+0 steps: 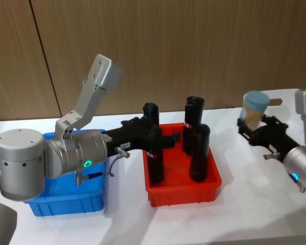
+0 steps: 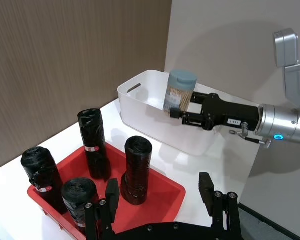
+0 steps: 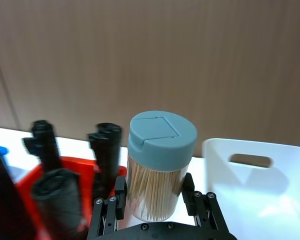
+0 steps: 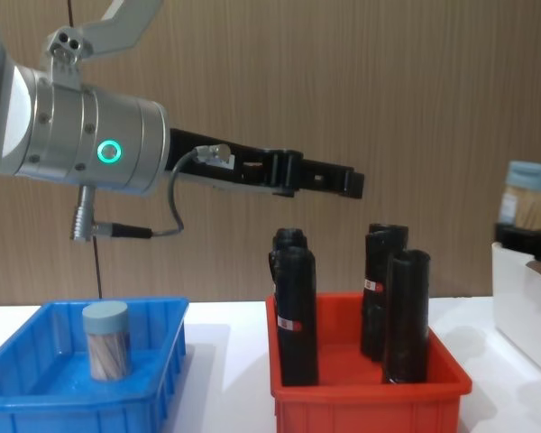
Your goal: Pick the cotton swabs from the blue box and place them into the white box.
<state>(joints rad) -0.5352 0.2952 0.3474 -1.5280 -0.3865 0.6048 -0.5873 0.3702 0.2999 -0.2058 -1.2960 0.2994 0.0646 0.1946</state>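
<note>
My right gripper is shut on a cotton swab tub, a clear cylinder with a pale blue lid. It holds the tub upright in the air beside the near wall of the white box, level with its rim. The head view shows this tub and the gripper at the far right. Another cotton swab tub stands upright in the blue box on the left. My left gripper hangs open and empty above the red bin.
The red bin sits between the blue box and the white box. Several tall black rolls stand upright in it. A wood-panelled wall runs close behind the white table.
</note>
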